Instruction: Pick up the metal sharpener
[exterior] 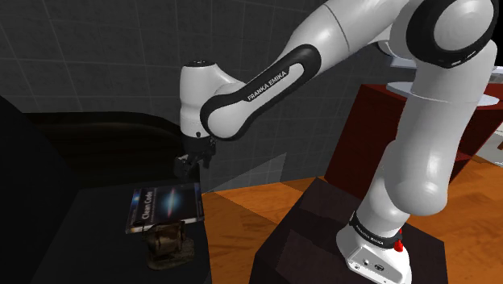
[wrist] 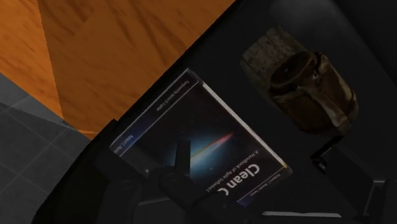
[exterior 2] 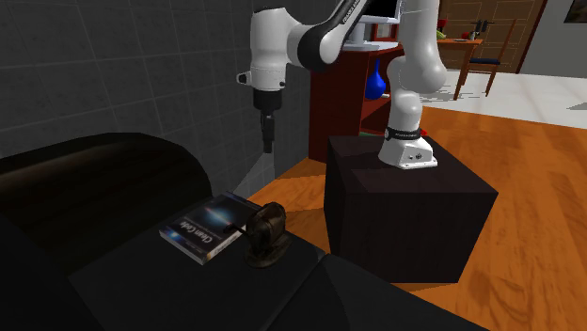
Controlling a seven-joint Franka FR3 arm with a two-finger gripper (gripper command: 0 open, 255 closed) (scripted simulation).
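White Franka arm point(exterior: 266, 89) reaches from the dark box stand point(exterior 2: 404, 202) toward the shoulder view's left. Black two-finger gripper point(exterior: 192, 164) points down and hangs in the air above the low black table top point(exterior: 97, 234), well clear of everything on it, nothing seen in its grip. Cannot tell whether the jaws are open or closed.

Dull brown metal sharpener point(exterior: 168, 240), a rounded body on a flat base with a thin crank at the side, stands upright on the table near its edge. It is just beside the flat dark-blue paperback book with white "Clean Code" title point(exterior: 164, 206); cannot tell if they touch. In the second exterior view the sharpener point(exterior 2: 263, 230) is at the book's point(exterior 2: 209, 226) right, with the gripper point(exterior 2: 268, 143) high above and farther back.

In the wrist view the book point(wrist: 203, 146) lies under the hand, with the sharpener point(wrist: 305, 83) off past the book's corner.

Orange wooden floor point(wrist: 127, 51) beside the table, black sofa point(exterior 2: 94, 169) behind it
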